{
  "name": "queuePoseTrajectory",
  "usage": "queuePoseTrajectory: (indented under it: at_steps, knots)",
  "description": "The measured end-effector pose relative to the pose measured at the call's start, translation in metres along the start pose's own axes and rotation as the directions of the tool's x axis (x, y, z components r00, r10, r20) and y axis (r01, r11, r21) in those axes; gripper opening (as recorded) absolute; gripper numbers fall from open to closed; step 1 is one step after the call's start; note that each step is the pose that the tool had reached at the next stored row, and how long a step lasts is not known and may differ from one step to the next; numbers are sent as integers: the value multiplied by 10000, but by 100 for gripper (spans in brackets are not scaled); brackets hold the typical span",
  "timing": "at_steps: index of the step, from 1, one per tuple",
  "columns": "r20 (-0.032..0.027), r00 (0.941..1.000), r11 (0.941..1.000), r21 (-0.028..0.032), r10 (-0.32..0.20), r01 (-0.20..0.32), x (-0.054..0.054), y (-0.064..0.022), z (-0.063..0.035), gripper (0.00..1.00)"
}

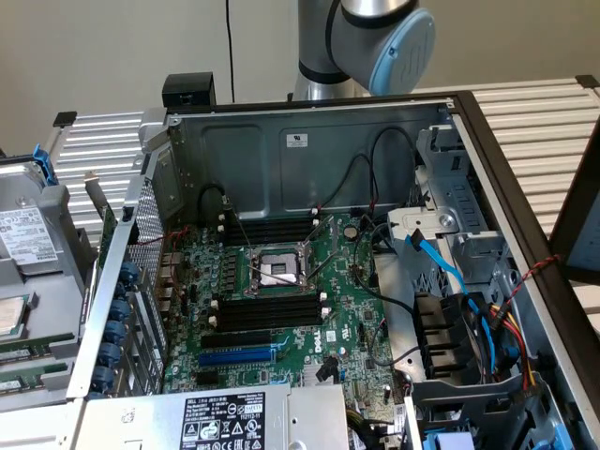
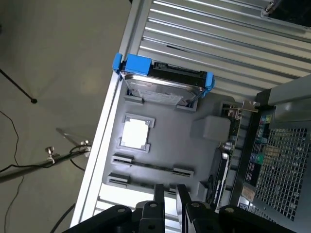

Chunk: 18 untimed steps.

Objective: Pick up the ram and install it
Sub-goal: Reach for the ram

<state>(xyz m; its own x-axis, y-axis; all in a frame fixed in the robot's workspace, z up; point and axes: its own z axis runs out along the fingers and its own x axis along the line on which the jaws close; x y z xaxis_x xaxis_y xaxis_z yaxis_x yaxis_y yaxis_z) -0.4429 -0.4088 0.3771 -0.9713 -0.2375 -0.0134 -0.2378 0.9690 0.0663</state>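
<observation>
"Ram (image 1: 28, 356): is it in your gripper yet?"

"No. It sits in the tray (image 2: 170, 141), a green stick at the end farthest from the drive (image 2: 163, 87), with the chip (image 2: 135, 133) between the two. A second green strip (image 1: 26, 384) runs just beside it, so check which one you mean."

"And the gripper?"

"Your gripper (image 2: 169, 188) hangs over that same end of the tray. Its fingers (image 2: 159, 194) are apart with nothing between them, and it touches nothing that I can see."

"What about the board?"

"Inside the case (image 1: 309, 141), the black slots (image 1: 267, 314) on both sides of the socket (image 1: 277, 272) look bare, and so does the blue slot (image 1: 239, 357). No green stick stands in any of them."

"So how far along would you call it?"

"At the very start, by my reckoning. You have the gripper over the tray, which I take for the approach to the pick. The pick itself, the carry across to the case and the seating in a slot are all not yet done. Nothing of the install shows as finished."
</observation>
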Motion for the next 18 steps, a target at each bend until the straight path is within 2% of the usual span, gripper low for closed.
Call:
queuePoseTrajectory:
  at_steps: [3,6,9,12,15,18]
  knots:
    - [-6,10000,10000,18,-84,84,0,-1,1,25]
    - [-46,9980,9980,14,-634,634,1,0,2,25]
    - [-80,9930,9931,3,-1175,1175,1,0,3,25]
    - [-119,9850,9851,-1,-1719,1719,0,-1,3,25]
    - [-172,9743,9744,24,-2248,2248,0,-1,3,25]
    - [-247,9611,9613,87,-2750,2753,0,0,2,25]
